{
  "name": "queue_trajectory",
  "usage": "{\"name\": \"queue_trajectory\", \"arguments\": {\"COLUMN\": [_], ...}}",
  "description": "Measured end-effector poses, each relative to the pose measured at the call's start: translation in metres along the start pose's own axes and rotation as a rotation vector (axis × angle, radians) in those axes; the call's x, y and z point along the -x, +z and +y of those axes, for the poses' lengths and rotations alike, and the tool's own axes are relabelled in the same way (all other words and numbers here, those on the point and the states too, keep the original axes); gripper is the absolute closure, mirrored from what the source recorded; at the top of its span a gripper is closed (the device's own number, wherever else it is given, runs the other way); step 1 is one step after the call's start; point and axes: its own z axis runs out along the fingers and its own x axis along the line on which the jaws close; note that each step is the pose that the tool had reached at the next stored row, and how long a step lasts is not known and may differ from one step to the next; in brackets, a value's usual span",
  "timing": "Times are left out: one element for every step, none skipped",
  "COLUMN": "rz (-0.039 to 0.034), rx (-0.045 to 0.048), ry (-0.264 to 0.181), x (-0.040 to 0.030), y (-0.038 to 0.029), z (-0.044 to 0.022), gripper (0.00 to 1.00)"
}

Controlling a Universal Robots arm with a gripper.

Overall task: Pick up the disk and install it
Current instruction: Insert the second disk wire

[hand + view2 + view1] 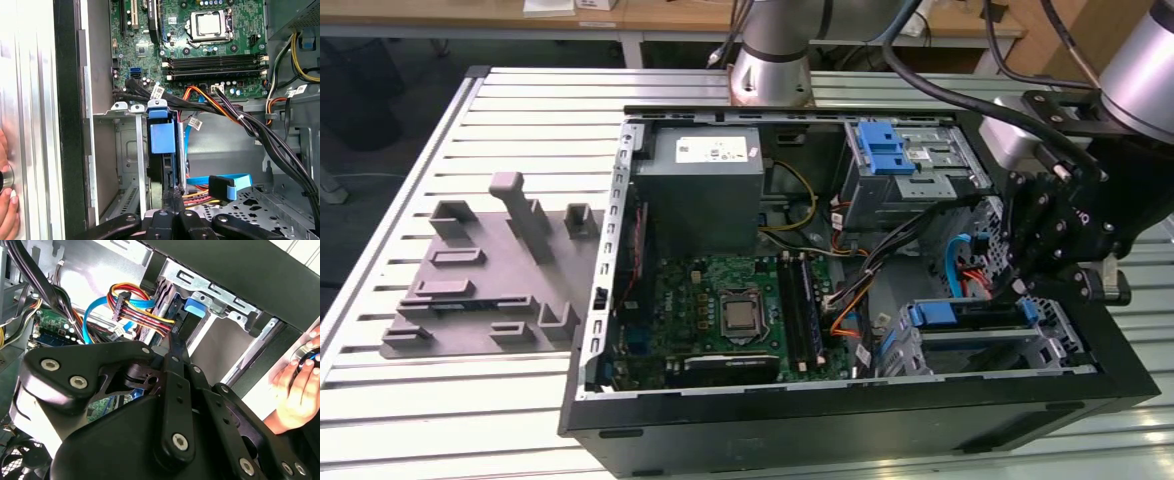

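The case [854,430] lies on its side on the slatted table [520,100] with its panel off, which leaves the inside open from above and lets the arm come down into it. The arm reaches into the corner at the exterior view's right, where the metal drive cage [127,150] sits.

The disk [162,137] is already in that cage, standing on edge in its slot. Its blue carrier frame faces the first wrist view, and its blue end shows in the exterior view [947,315] too. It is no longer loose on the table or carried in the air.

The pincer [173,192] is clenched. Its two thin fingers lie flat against each other with nothing between them, and their tips sit right at the disk's near edge, seemingly touching it. Closed like that, I'd judge it is pressing the disk home rather than gripping it. The second wrist view shows the same narrow tip [172,342] aimed at the blue frame.

The bundled cables [240,115] run just beside the slot, draped from the motherboard [720,300] side. They look clear of the disk's path.

A person's hand [6,215] rests outside the case wall, on the table side.
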Motion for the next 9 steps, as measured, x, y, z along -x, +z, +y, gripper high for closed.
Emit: {"name": "queue_trajectory", "arguments": {"rz": [0.0001, 0.0001, 0.0, 0.0, 0.0001, 0.0001, 0.0001, 0.0, 0.0001], "rx": [0.0, 0.0, 0.0, 0.0, 0.0, 0.0, 0.0, 0.0, 0.0], "ry": [0.0, 0.0, 0.0, 0.0, 0.0, 0.0, 0.0, 0.0, 0.0], "x": [0.0, 0.0, 0.0, -0.0001, -0.0001, -0.0001, -0.0001, -0.0001, -0.0002], "y": [0.0, 0.0, 0.0, 0.0, 0.0, 0.0, 0.0, 0.0, 0.0], "z": [0.0001, 0.0002, 0.0006, 0.0008, 0.0008, 0.0009, 0.0011, 0.0017, 0.002], "gripper": [0.89, 0.89, 0.89, 0.89, 0.89, 0.89, 0.89, 0.89, 0.89]}}
